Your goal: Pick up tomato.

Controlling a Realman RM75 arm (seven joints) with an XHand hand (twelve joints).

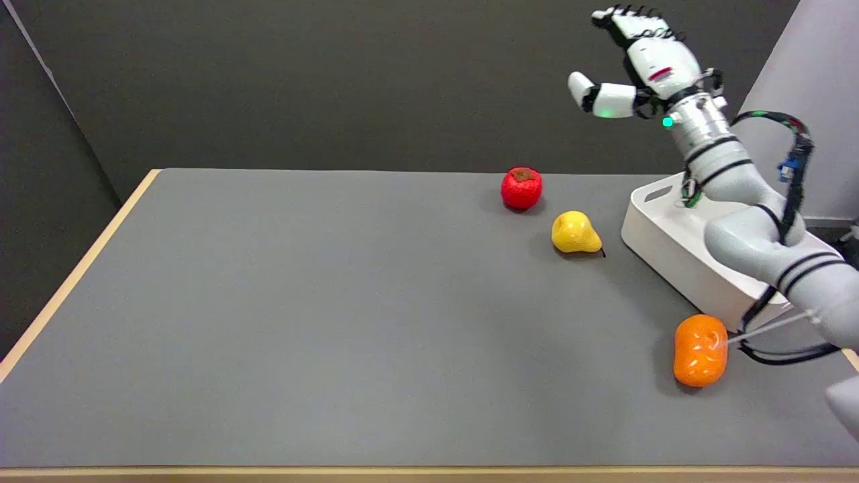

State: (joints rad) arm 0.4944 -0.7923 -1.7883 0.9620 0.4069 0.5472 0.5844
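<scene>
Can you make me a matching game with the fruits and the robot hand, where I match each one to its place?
Things:
1. tomato
2. yellow pear
3. orange fruit
4. robot hand

Places:
A. up in the air, holding nothing
B. nearest the table's front edge, beside the white tray
C. farthest back on the table
D. between the tomato and the white tray

Pairs: 1-C, 2-D, 3-B, 4-A
</scene>
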